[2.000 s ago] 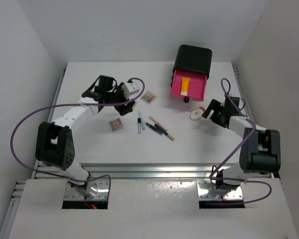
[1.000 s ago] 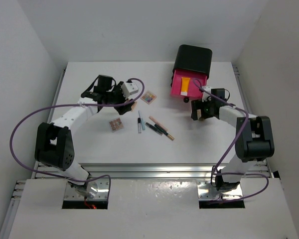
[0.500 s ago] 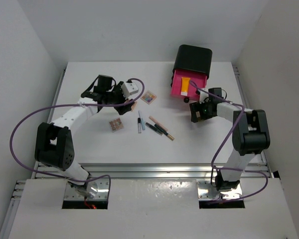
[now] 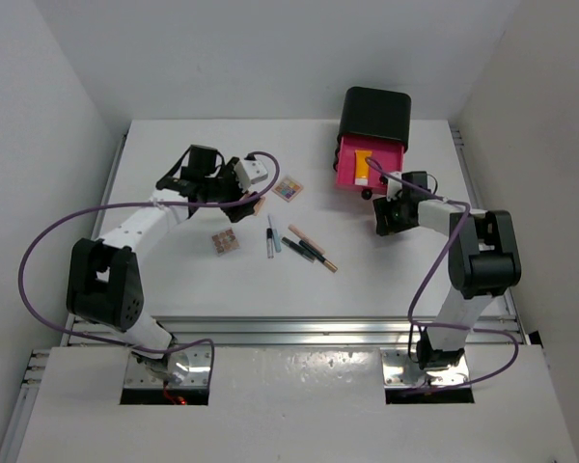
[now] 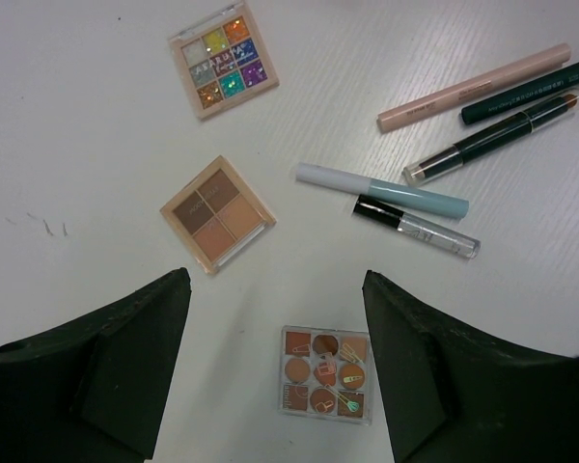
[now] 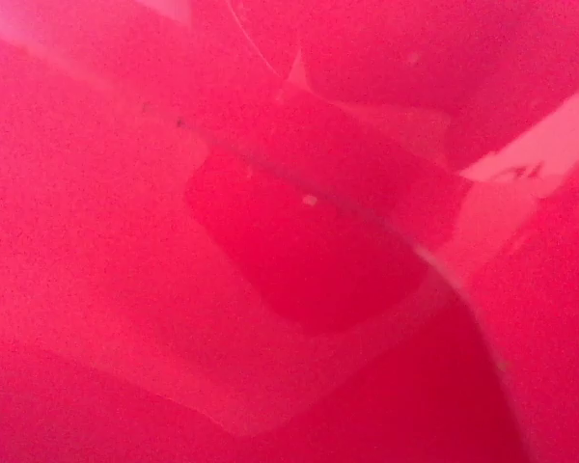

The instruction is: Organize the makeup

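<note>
Peach-framed nine-pan palette [image 4: 225, 241] lies nearest, with the pencil-like sticks [image 4: 304, 246] to its right. Just beyond, the left gripper [image 5: 275, 289] hangs spread, gripping nothing. Farther right, the right gripper [image 4: 379, 204] sits close against the pink drawer [image 4: 345, 166] (its jaws unreadable), which holds the orange tube [image 4: 363, 164].

A flat matte white table [image 4: 367, 280] lies under the left gripper [image 4: 248, 204] and the right gripper [image 4: 374, 198]. Plain white walls [image 4: 270, 48] rise beyond them and on either side. Along the table's near edge runs a ribbed grey metal rail [image 4: 289, 328]. Soft, even light, faint shadows.
</note>
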Available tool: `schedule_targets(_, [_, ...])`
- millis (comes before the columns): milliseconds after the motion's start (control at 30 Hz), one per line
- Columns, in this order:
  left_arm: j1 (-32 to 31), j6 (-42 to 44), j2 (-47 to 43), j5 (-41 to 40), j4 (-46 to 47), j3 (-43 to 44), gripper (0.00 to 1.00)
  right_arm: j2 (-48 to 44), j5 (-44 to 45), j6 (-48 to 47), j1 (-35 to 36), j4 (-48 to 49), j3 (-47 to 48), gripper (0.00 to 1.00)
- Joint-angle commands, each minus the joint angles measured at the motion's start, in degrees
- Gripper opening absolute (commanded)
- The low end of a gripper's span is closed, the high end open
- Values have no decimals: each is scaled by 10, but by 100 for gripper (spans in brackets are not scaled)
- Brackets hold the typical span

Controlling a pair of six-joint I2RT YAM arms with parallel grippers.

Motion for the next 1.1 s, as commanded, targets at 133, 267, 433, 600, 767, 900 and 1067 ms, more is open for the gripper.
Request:
schedule_targets(133, [6,7,-26,7,13,-7,78,-47,12,27,20,10,-44,51])
schedule_targets(267, [6,7,-26,7,13,-13,78,-72,16,38,13,-5,-60,47])
schedule_targets(433, [6,7,-26,7,13,-18,78,-129,23,83,23,-39,-95,46])
schedule_targets(600, [6,7,-26,12,18,-23,78,-157,36,92,40,-62,-132,61])
schedule_targets(767, [6,7,-26,18,24,-23,78,-122,56,95,41,-99,-94,78])
schedule_targets(900, [6,7,-32,18,24,-29,78,-87,60,99,44,-118,-57,83])
schedule_targets(1067, [6,7,-43,18,29,-40,78,-73,83,108,58,-114,-44,80])
